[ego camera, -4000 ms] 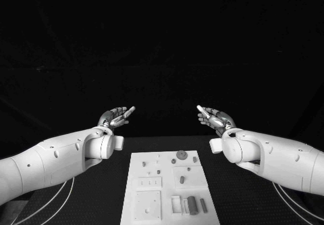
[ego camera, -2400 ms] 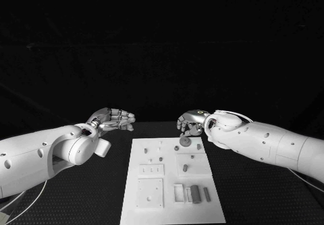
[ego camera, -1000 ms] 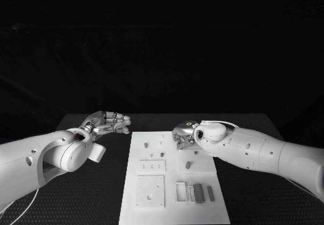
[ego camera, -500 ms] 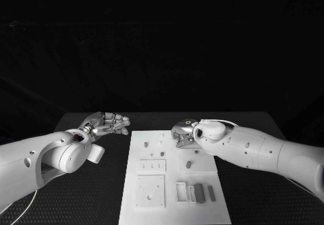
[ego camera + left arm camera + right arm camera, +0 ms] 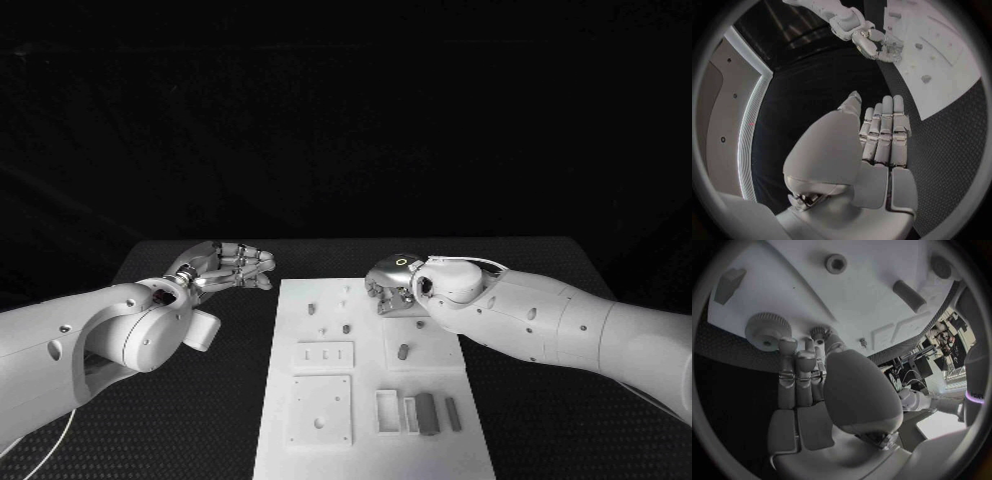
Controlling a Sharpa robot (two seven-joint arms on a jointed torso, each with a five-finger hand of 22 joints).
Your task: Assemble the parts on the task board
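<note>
The white task board (image 5: 368,455) lies mid-table. Small grey parts (image 5: 346,327) stand on it and grey blocks (image 5: 426,410) lie near its front right. My right hand (image 5: 392,290) hovers over the board's far right corner, fingers pointing down. In the right wrist view the right hand (image 5: 807,385) holds nothing. Its fingertips (image 5: 789,346) reach to a large gear (image 5: 767,330) and a small gear (image 5: 820,332); I cannot tell if they touch. My left hand (image 5: 228,265) hangs off the board's far left corner, and in the left wrist view this hand (image 5: 879,135) has straight fingers and holds nothing.
The board (image 5: 848,295) also carries a round nut-like piece (image 5: 836,262), a lying peg (image 5: 909,295) and a wedge (image 5: 729,282). Black table (image 5: 188,420) surrounds the board on both sides. The left wrist view shows the right hand (image 5: 873,42) over the board (image 5: 942,65).
Both hands have come down from a raised, palms-up pose. The right hand has dropped onto the board's far right corner, and the left has shifted sideways beside the far left corner. The camera has tilted.
</note>
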